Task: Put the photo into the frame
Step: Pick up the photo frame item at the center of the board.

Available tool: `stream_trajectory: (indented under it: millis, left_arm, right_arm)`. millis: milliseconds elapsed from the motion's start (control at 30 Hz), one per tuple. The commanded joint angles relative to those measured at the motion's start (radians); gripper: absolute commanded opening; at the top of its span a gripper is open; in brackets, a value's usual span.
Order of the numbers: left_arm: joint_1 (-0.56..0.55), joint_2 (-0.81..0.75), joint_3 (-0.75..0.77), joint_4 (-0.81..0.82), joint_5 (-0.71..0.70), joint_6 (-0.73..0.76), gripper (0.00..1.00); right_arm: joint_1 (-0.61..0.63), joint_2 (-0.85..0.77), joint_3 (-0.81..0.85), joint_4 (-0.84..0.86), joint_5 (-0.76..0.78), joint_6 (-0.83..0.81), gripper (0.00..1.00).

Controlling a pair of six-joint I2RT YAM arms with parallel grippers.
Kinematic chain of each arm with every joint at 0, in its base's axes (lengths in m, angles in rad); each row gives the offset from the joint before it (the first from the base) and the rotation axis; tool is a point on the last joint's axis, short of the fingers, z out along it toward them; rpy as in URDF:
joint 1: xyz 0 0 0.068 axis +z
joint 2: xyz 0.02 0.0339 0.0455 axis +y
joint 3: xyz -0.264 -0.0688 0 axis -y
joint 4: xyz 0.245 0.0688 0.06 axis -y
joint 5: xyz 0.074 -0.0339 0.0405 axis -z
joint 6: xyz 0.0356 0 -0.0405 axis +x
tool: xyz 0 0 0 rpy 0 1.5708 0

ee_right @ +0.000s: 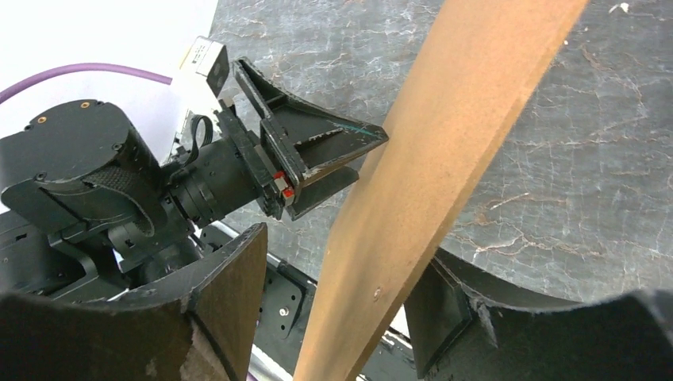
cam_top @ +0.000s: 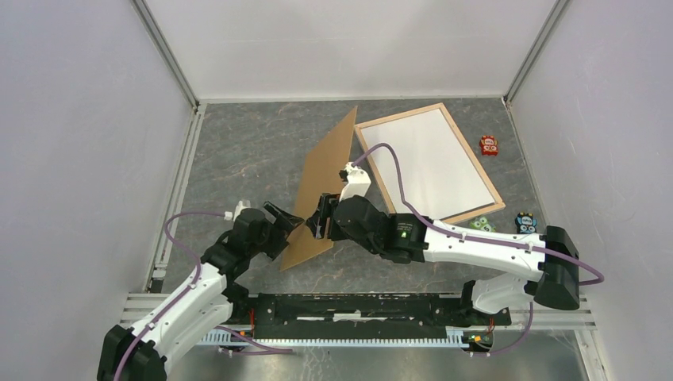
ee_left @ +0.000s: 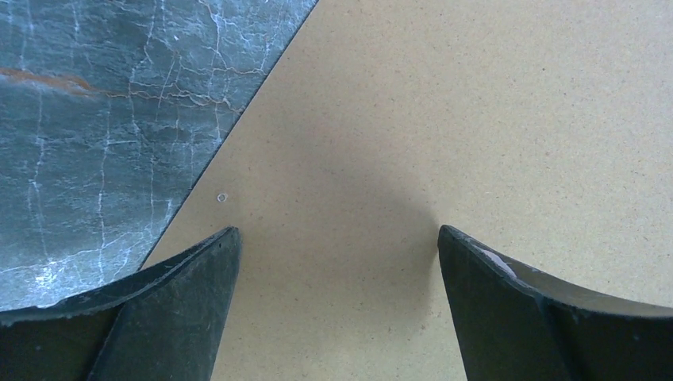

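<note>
From where I stand, the backing board (cam_top: 325, 186) is propped on edge, tilted, over the grey surface (cam_top: 254, 151) at centre. The pale frame (cam_top: 472, 157) lies flat at upper right with a white panel inside it, so I judge the back is off and being set aside, and the next move calls for lowering the board flat, clear of the frame. The right end effector (cam_top: 321, 216) straddles the board's upper edge, part-open, though I cannot tell whether it clamps. The left end effector (cam_top: 284, 218) is spread wide, holding nothing, with a fingertip against the board's face.
</note>
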Motion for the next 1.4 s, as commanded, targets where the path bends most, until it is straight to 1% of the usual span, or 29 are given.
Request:
stream_trajectory:
  millis: [0, 67, 133, 233, 367, 400, 467, 533, 600, 667, 700, 867, 933, 1067, 1167, 1367]
  left_arm:
    - [-0.009, 0.005, 0.016, -0.023, 0.044, 0.028, 1.00]
    - [-0.009, 0.005, 0.029, -0.036, 0.029, 0.044, 1.00]
    - [-0.009, 0.003, 0.056, -0.063, -0.007, 0.072, 1.00]
    - [-0.008, -0.018, 0.106, -0.131, -0.089, 0.133, 1.00]
    - [-0.007, -0.052, 0.205, -0.233, -0.254, 0.252, 1.00]
    - [-0.007, -0.056, 0.238, -0.258, -0.305, 0.281, 1.00]
    - [-0.007, -0.054, 0.299, -0.286, -0.376, 0.340, 1.00]
    - [-0.007, -0.049, 0.357, -0.311, -0.427, 0.388, 1.00]
    - [-0.007, -0.048, 0.398, -0.323, -0.458, 0.415, 1.00]
    - [-0.007, -0.052, 0.437, -0.336, -0.478, 0.425, 1.00]
    - [-0.007, -0.055, 0.451, -0.339, -0.483, 0.432, 1.00]
    - [-0.007, -0.067, 0.553, -0.365, -0.531, 0.487, 1.00]
    - [-0.007, -0.070, 0.602, -0.376, -0.550, 0.515, 1.00]
    - [-0.007, -0.076, 0.686, -0.375, -0.583, 0.554, 1.00]
    - [-0.007, -0.074, 0.728, -0.367, -0.594, 0.573, 1.00]
    - [-0.007, -0.084, 0.727, -0.308, -0.596, 0.601, 1.00]
  right_arm:
    - [-0.001, -0.026, 0.043, -0.044, 0.077, 0.081, 0.63]
    - [-0.002, -0.029, 0.038, -0.060, 0.077, 0.095, 0.55]
    - [0.000, -0.033, 0.029, -0.079, 0.076, 0.099, 0.53]
    - [-0.001, -0.040, 0.014, -0.107, 0.078, 0.100, 0.40]
    - [0.000, -0.081, -0.018, -0.120, 0.092, 0.069, 0.36]
    - [0.000, -0.095, -0.038, -0.118, 0.102, 0.069, 0.34]
    - [-0.001, -0.136, -0.083, -0.096, 0.115, 0.059, 0.25]
    - [-0.003, -0.169, -0.113, -0.085, 0.120, 0.046, 0.20]
    - [-0.003, -0.190, -0.133, -0.076, 0.125, 0.022, 0.13]
    - [-0.003, -0.211, -0.161, -0.055, 0.125, 0.003, 0.03]
    - [-0.003, -0.220, -0.179, -0.038, 0.122, -0.014, 0.00]
    - [-0.011, -0.279, -0.250, 0.067, 0.077, -0.166, 0.00]
    - [-0.012, -0.308, -0.257, 0.098, 0.047, -0.231, 0.00]
    - [-0.017, -0.349, -0.242, 0.110, -0.002, -0.379, 0.00]
    - [-0.020, -0.386, -0.232, 0.131, -0.031, -0.498, 0.00]
    - [-0.024, -0.377, -0.097, 0.022, 0.026, -0.698, 0.00]
